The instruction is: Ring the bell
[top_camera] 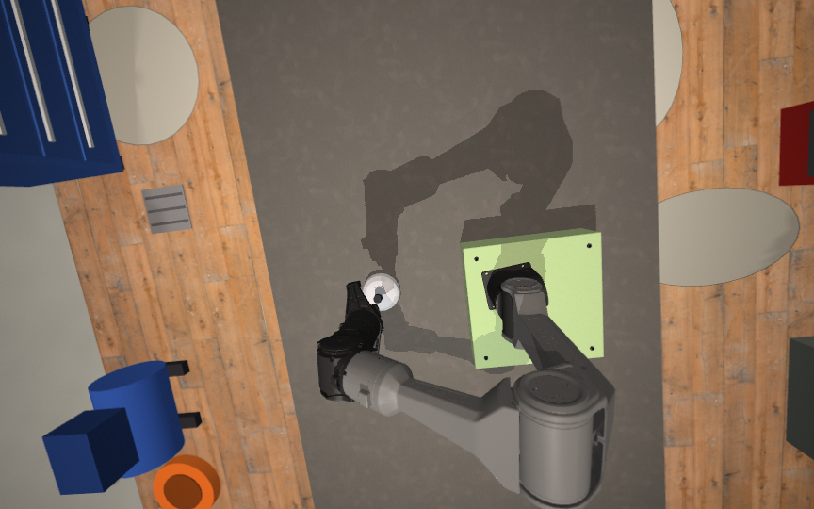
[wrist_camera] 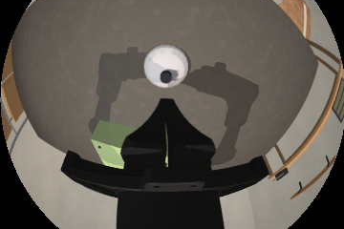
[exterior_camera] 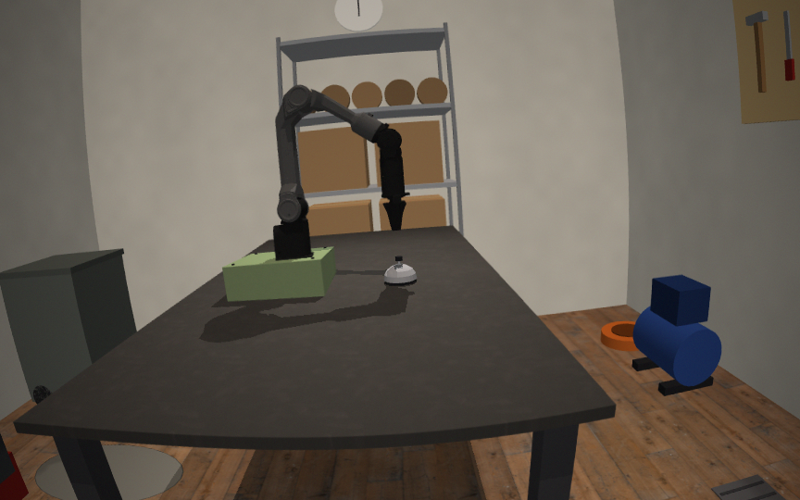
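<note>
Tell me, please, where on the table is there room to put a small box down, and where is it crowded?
Roomy: the near half of the table, in front of the bell and green base; also the strip right of the bell. Crowded: between bell and base, and above the bell, where the shut gripper hangs.

A dark grey table [exterior_camera: 341, 372] carries two things. A green block [exterior_camera: 279, 280] sits on it, and a small silver bell [exterior_camera: 400, 274] stands upright near the block, apart from it.
</note>
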Robot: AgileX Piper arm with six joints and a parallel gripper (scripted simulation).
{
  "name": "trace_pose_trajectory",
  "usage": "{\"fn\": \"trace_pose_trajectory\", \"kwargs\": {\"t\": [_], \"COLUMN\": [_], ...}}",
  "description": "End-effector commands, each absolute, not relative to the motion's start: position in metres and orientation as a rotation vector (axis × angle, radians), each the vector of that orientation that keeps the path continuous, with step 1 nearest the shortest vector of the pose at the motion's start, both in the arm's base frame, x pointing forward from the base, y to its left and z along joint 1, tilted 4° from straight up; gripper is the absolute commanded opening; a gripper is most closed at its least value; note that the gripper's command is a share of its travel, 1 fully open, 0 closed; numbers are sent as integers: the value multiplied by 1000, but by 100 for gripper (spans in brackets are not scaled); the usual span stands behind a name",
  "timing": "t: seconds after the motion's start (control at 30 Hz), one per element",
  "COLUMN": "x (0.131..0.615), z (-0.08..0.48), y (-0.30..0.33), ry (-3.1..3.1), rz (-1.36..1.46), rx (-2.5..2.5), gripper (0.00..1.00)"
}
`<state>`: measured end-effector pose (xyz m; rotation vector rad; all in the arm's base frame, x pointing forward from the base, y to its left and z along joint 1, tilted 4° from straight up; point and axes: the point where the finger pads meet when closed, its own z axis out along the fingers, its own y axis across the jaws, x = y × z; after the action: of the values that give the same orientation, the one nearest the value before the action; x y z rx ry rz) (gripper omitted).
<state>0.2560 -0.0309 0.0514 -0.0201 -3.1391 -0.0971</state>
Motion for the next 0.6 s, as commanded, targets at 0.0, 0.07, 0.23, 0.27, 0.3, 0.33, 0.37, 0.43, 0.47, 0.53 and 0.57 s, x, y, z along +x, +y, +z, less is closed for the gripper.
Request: {"fn": "trace_pose_trajectory", "kwargs": {"t": [0.0, 0.07, 0.23, 0.27, 0.3, 0.33, 0.37, 0.43, 0.47, 0.53, 0.57], "x": [255, 255, 255, 255, 255, 255, 256, 256, 256, 256, 256], "z": [50, 49, 44, 43, 42, 40, 39, 36, 34, 32, 32], "y": [-31, -31, -30, -30, -30, -30, -30, -29, -29, -29, -29], "ry": [-3136, -3136, -3136, -3136, -3136, -3136, -3136, -3136, -3136, -3136, -3136], "rz": [-100, -100, -101, -101, -102, -102, -102, -102, -102, -102, -102], "rx": [-21, -21, -21, -21, -21, -20, -20, -20, -20, -20, -20], "gripper": [0, 0, 0, 0, 0, 0, 0, 0, 0, 0, 0]}}
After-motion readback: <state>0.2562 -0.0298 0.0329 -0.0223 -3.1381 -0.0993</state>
